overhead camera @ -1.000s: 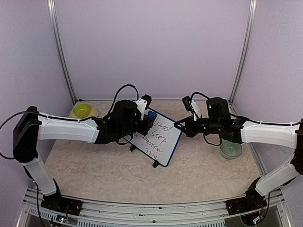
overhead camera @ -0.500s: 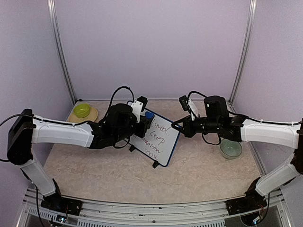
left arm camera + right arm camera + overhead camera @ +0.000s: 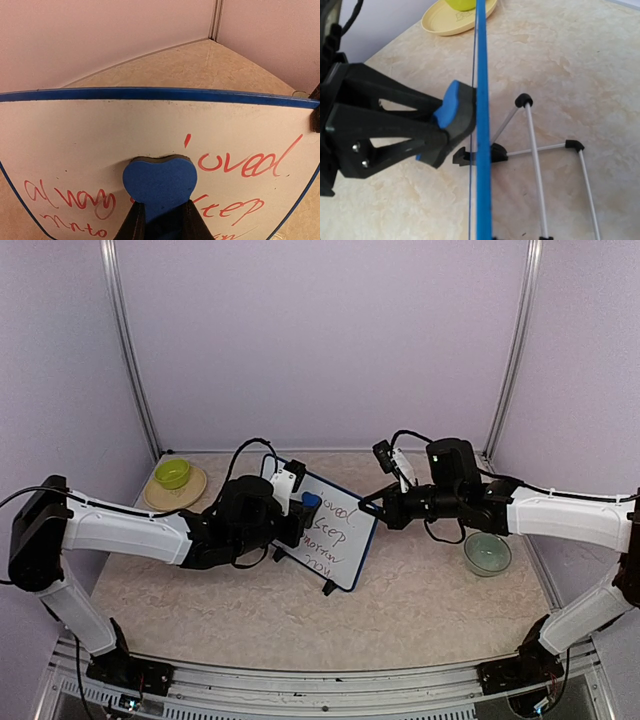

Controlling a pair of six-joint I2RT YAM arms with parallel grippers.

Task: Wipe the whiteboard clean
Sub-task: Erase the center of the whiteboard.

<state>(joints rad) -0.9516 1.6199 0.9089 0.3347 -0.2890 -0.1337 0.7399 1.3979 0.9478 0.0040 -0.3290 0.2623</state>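
Note:
The whiteboard [image 3: 338, 540] stands tilted on black fold-out legs at mid table, with a blue frame and red handwriting. My left gripper [image 3: 303, 508] is shut on a blue heart-shaped eraser [image 3: 160, 181], which presses flat against the board face [image 3: 90, 140] left of the top word. The eraser also shows in the right wrist view [image 3: 451, 106] against the board's blue edge [image 3: 482, 125]. My right gripper [image 3: 375, 505] is at the board's upper right corner and grips its edge. Its fingers are out of frame in the right wrist view.
A yellow plate [image 3: 150, 492] with a green bowl [image 3: 172, 472] sits at the far left. A pale green bowl [image 3: 487, 555] sits at the right under my right arm. The board's wire legs [image 3: 535, 145] spread out behind it.
My left gripper has slid the eraser down and leftward across the board's face. My right arm and the board's corner have shifted slightly left.

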